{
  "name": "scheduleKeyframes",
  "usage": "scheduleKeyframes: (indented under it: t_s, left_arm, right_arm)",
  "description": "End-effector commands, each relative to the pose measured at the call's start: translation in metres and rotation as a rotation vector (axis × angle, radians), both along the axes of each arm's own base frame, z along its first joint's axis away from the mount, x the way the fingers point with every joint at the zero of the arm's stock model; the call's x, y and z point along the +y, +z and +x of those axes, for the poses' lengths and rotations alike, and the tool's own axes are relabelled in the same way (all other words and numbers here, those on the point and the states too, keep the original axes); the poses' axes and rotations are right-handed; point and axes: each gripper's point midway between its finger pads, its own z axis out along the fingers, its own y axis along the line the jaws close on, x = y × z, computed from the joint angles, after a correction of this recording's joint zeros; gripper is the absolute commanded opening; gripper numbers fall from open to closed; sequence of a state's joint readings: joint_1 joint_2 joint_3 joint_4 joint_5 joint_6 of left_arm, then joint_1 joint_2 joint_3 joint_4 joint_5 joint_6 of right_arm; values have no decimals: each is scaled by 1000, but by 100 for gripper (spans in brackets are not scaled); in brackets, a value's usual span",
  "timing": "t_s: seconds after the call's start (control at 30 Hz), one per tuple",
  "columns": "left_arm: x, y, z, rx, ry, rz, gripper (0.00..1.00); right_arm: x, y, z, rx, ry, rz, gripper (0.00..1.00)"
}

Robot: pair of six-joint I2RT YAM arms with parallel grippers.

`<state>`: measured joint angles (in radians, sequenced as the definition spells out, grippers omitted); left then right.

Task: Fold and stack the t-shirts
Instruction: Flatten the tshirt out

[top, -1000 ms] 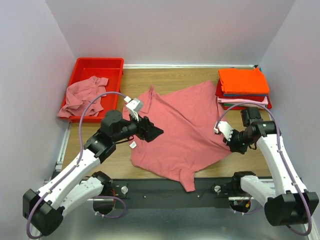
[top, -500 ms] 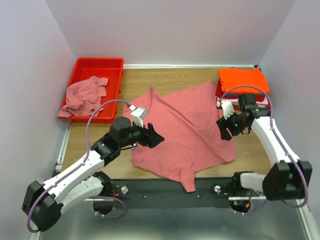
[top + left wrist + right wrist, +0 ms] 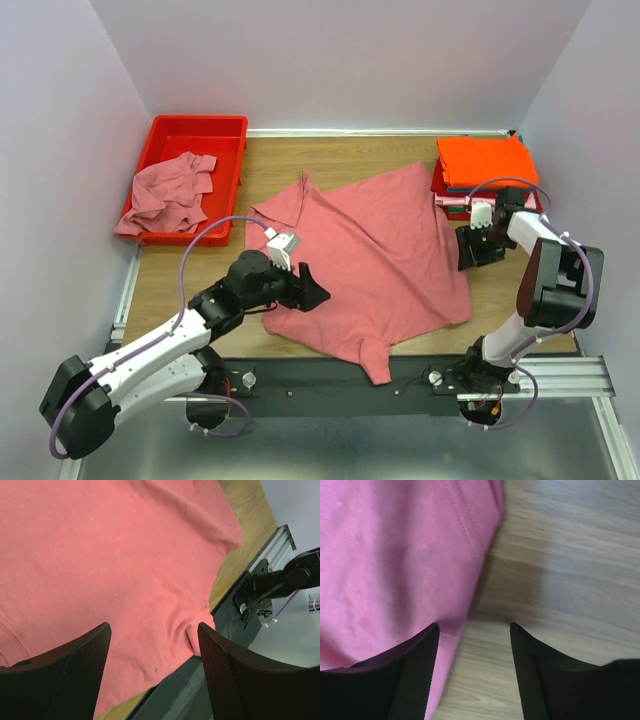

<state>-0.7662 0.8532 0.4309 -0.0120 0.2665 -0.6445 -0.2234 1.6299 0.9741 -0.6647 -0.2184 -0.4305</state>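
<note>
A big rose-pink shirt (image 3: 380,250) lies spread flat at the middle of the tabletop (image 3: 350,155). Its long axis runs roughly left to right, a little skewed; the broad hem end faces right and the narrower shoulder end faces left. One sleeve points toward the far left, at the red bin (image 3: 165,135); the other points at the near edge and hangs over it onto the black rail (image 3: 330,380).

The left pincer (image 3: 315,290) hovers over the shirt's left end; its fingers are spread wide, with mostly pink cloth showing below them in the wrist view, and they pinch nothing. The tips do not touch the cloth.

The right pincer (image 3: 468,258) sits at the shirt's right edge, by the hem; its fingers are also spread apart. One is over the pink cloth and the other over bare wood; the stitched edge runs between them, closer to the left finger, and the pincer grips nothing.

A stack (image 3: 487,160) of folded shirts stands at the far right corner of the tabletop, just beyond the right pincer; bright orange is on top, with red and darker layers showing at its near side. A crumpled shirt (image 3: 165,190), also dusty pink, lies in the bin at the far left; it droops over the near rim, well apart from the spread shirt.
</note>
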Motion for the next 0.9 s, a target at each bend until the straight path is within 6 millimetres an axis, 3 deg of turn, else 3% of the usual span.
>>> scheduleKeyframes:
  t_s: [0.0,0.03,0.13,0.17,0.2,0.27,0.37,0.5,0.57,0.73,0.87]
  left_arm:
    - [-1,27,13,-82,43,-43,77]
    - [-1,30,14,-93,48,-47,77]
    - [0,34,14,-100,51,-52,77]
    - [0,34,14,-101,51,-53,77]
    - [0,34,14,-103,52,-52,77]
    - [1,37,14,-110,55,-56,77]
    - [1,40,16,-119,62,-58,77]
    - [1,42,17,-125,61,-58,77]
    - [0,41,18,-125,60,-52,77]
    - [-4,40,21,-124,54,-43,77]
    - [-5,41,21,-125,48,-45,77]
  right_arm:
    - [18,-5,8,-21,24,99,65]
    - [23,-8,6,-8,22,129,63]
    - [26,-14,4,15,16,148,47]
    - [26,-15,3,22,18,148,39]
    - [26,-18,1,34,19,152,24]
    - [29,-16,1,32,36,162,16]
    - [32,2,8,-28,70,157,6]
    - [36,42,15,-158,116,133,4]
    - [51,57,13,-192,179,149,3]
    - [103,59,-7,-159,333,225,4]
    - [153,49,-29,-88,488,306,9]
